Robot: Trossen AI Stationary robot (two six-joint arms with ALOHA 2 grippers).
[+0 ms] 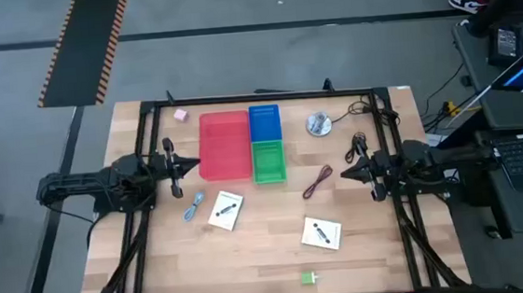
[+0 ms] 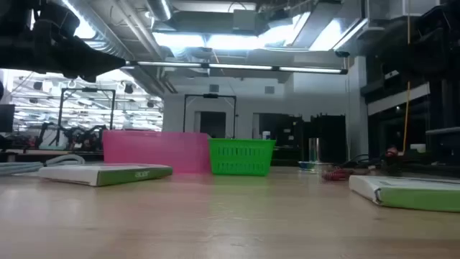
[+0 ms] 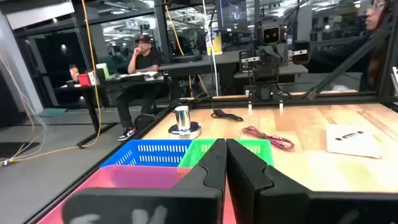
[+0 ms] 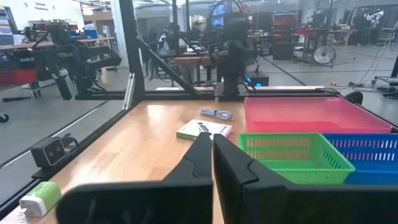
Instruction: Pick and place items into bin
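Observation:
Both grippers hang shut above the table and hold nothing. My left gripper (image 1: 171,166) (image 3: 225,144) is by the left side of the red bin (image 1: 224,145). My right gripper (image 1: 352,170) (image 4: 211,138) is right of the green bin (image 1: 268,160). Lying flat on the wood are two white cards (image 1: 226,210) (image 1: 322,232), a grey-blue cable (image 1: 194,206), a dark red cable (image 1: 318,181), and black cables (image 1: 362,110). A pink block (image 1: 181,115) sits near the far left corner. A green block (image 1: 307,278) sits near the near edge.
A blue bin (image 1: 264,123) stands behind the green one, both touching the red bin's right side. A round silver disc (image 1: 318,123) stands right of the blue bin. A black frame (image 1: 267,96) borders the table. A person sits at a desk (image 3: 140,59) beyond the table.

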